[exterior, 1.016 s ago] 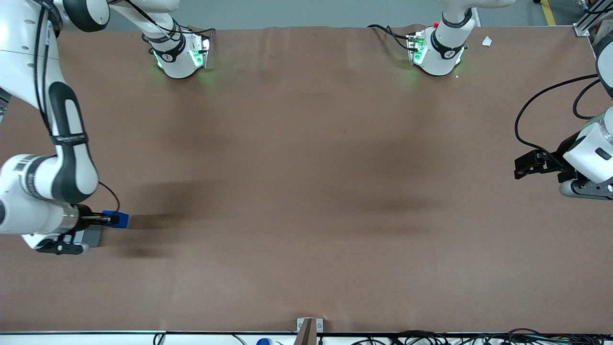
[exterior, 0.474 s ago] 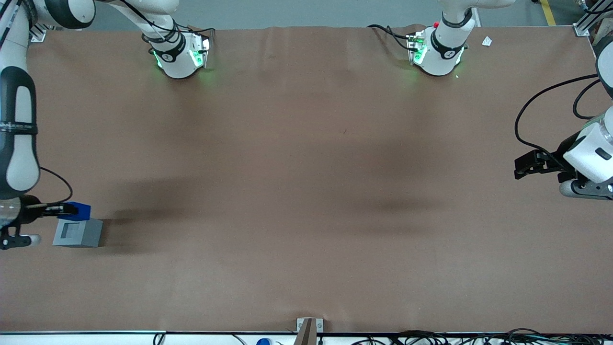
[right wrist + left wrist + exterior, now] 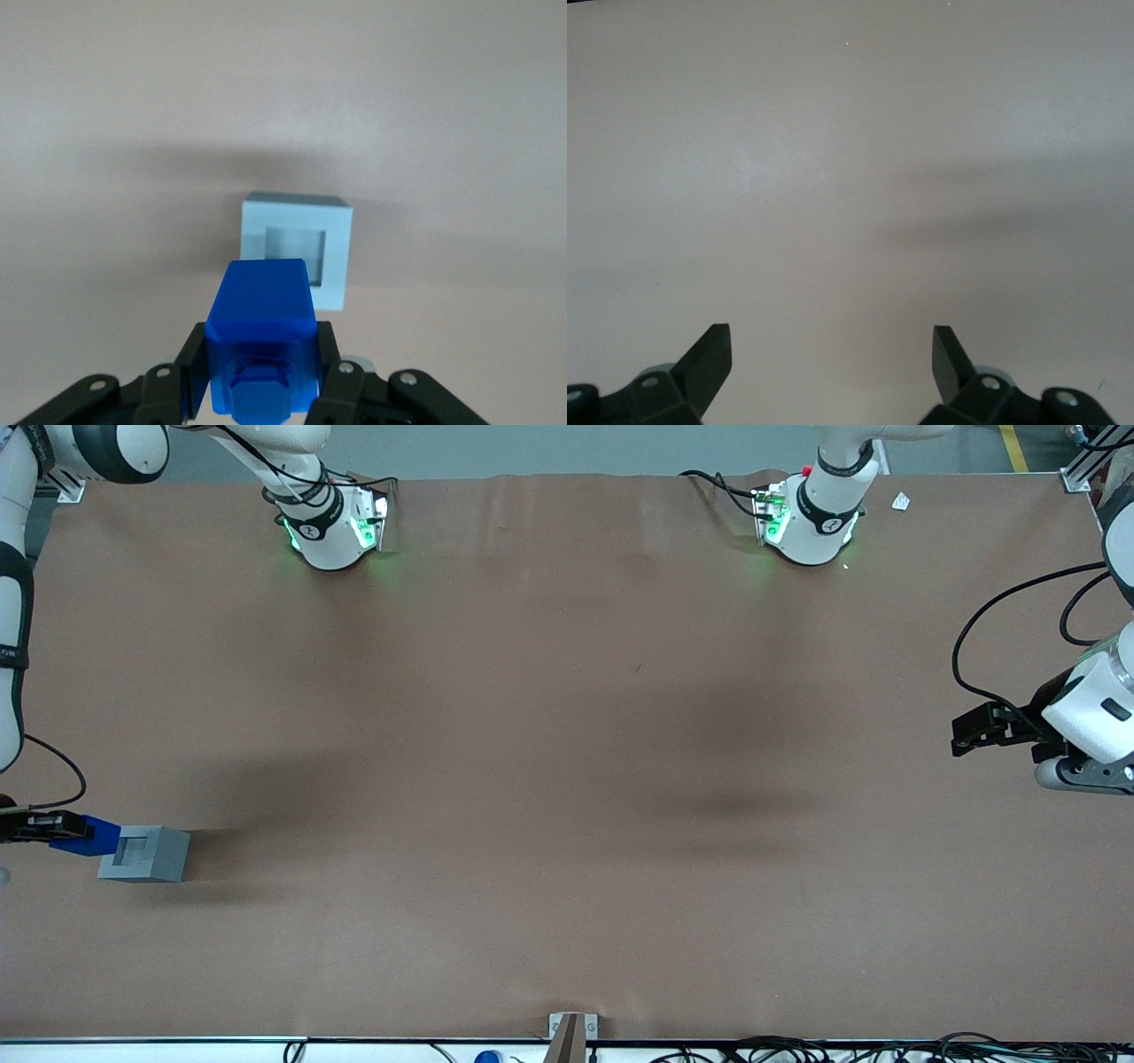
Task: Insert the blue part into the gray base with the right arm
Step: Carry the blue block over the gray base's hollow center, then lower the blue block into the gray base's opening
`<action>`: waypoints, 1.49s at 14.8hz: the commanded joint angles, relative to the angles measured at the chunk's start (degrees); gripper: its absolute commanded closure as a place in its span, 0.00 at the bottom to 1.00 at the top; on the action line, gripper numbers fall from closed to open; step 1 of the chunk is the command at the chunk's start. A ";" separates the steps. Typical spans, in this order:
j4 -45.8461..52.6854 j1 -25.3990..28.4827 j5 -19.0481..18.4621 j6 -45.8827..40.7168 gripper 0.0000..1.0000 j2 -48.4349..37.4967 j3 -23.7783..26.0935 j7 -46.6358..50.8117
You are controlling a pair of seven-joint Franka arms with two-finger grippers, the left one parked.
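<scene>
The right arm's jaws (image 3: 261,390) are pinching the blue part (image 3: 262,341), holding it lifted just beside the gray base (image 3: 296,250), whose open recess is sitting on the surface (image 3: 567,779) ahead.

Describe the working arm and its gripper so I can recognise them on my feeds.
The right arm is white and jointed with black bands and a dark cable. Its gripper, at the working arm's end of the table, is black with two fingers and silver screws.

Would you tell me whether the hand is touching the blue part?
Touching: the right wrist view shows the hand with both fingers pressed against the blue part, held above the table.
</scene>
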 commanded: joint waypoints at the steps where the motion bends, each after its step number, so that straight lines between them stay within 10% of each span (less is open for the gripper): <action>1: 2.25 -2.48 -0.50 3.28 1.00 3.36 0.80 1.43; 22: 1.73 -2.31 0.29 1.72 1.00 4.51 0.97 5.47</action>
